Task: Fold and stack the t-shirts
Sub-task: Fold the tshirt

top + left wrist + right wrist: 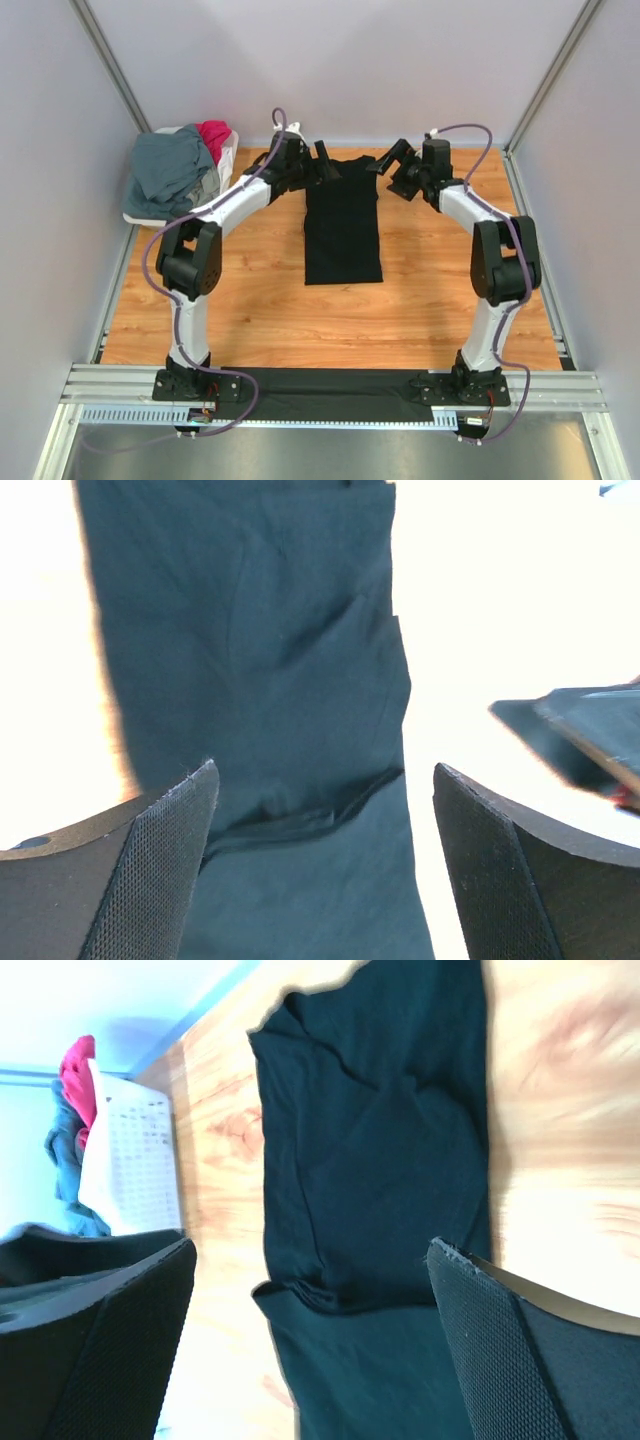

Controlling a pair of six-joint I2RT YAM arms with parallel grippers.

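Observation:
A black t-shirt [343,225] lies flat on the wooden table, folded into a long narrow strip with its collar end at the back. My left gripper [318,163] is open well above the shirt's back left corner. My right gripper [390,160] is open well above the back right corner. The left wrist view shows the open left gripper [325,770] over the cloth [270,660], with a folded sleeve edge between the fingers. The right wrist view shows the open right gripper [310,1245] over the same shirt [380,1140]. Neither holds anything.
A white plastic basket [228,160] stands at the back left, holding a slate grey-blue shirt [170,170] and a magenta-red shirt [214,135]. The basket [130,1150] also shows in the right wrist view. Grey walls enclose the table on three sides.

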